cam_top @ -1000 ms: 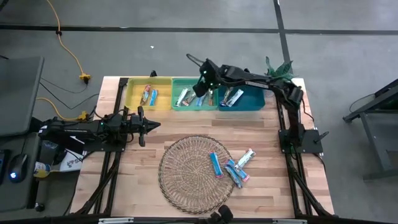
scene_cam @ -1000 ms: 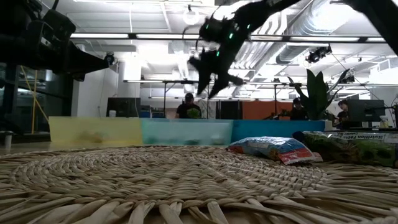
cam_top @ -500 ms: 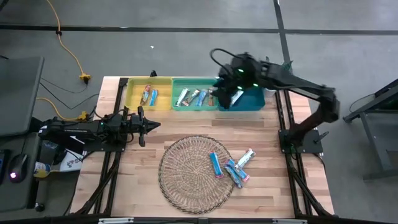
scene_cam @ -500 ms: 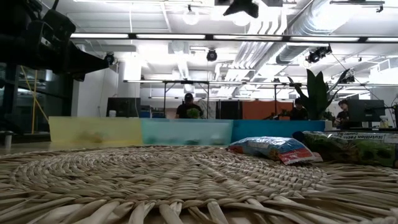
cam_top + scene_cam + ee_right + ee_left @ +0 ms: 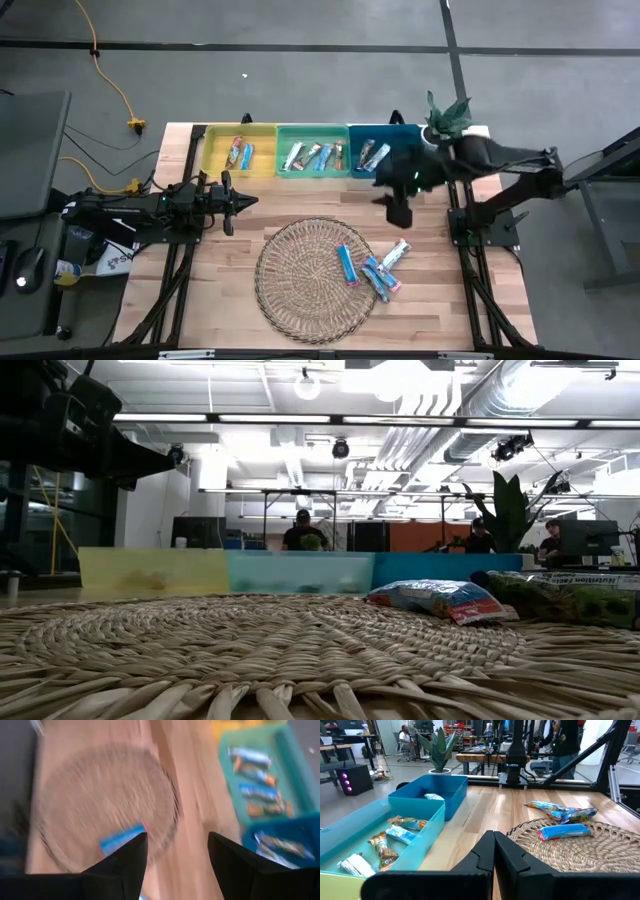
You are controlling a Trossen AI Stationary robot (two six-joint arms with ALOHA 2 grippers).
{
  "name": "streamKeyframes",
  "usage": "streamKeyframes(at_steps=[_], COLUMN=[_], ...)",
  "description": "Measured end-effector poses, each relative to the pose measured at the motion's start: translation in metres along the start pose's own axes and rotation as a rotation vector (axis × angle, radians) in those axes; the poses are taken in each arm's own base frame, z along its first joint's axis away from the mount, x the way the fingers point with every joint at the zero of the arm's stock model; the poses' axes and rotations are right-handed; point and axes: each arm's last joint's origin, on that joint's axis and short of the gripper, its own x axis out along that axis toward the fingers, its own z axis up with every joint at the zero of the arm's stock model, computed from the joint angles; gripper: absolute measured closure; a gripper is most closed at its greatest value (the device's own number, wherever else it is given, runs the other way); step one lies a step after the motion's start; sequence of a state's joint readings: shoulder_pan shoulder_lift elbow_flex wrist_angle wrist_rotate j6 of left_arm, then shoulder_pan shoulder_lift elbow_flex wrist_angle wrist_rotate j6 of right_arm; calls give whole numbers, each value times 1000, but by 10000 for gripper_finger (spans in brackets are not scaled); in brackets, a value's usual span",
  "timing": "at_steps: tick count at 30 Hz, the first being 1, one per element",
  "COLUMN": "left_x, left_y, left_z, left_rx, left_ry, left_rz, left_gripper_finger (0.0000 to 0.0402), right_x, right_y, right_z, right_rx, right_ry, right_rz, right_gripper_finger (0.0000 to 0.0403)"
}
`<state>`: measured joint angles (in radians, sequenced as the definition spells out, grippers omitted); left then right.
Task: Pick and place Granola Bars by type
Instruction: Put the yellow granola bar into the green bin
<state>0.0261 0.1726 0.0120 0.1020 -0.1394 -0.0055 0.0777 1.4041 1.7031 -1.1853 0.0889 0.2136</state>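
Several granola bars lie flat on the right part of the round woven mat (image 5: 300,285): a blue bar (image 5: 347,264), a cluster (image 5: 380,280) and a white bar (image 5: 397,252) at the mat's rim. More bars lie in the yellow bin (image 5: 238,152), the teal bin (image 5: 312,155) and the blue bin (image 5: 372,152). My right gripper (image 5: 398,212) hangs open and empty above the bare wood between the blue bin and the mat, tipped down. My left gripper (image 5: 240,202) is shut and level at the table's left, holding nothing.
The three bins stand side by side along the far edge. A potted plant (image 5: 447,112) stands at the far right corner. The right arm's frame (image 5: 480,225) rises at the right edge. People stand in the room beyond the table (image 5: 303,532).
My right gripper has swung from above the teal bin toward the table's right and near edges, past the blue bin, to above the wood beside the mat. It has risen out of the low view and rolled about its own axis. Its fingers have stayed open.
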Motion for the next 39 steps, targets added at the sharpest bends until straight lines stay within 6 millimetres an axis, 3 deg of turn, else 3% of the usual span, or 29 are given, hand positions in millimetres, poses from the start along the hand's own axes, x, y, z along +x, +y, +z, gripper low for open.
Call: streamKeyframes(at_steps=[8,15,21,26,31,39], left_x=[0,0,0,0,0,0], left_y=[0,0,0,0,0,0], left_z=[0,0,0,0,0,0], left_rx=[0,0,0,0,0,0], left_ry=[0,0,0,0,0,0], left_rz=[0,0,0,0,0,0], left_gripper_finger=[401,401,401,401,401,401], right_x=[32,78,122,134,136,147], right_y=[40,66,62,51,46,43], right_z=[-20,-32,-82,-121,-140,-158], right_rx=[-347,-495,-403,-330,-300,-404], right_ry=[236,385,573,647,624,564], right_rz=[-177,-115,-1,44,114,203], right_gripper_finger=[210,210,210,210,210,210])
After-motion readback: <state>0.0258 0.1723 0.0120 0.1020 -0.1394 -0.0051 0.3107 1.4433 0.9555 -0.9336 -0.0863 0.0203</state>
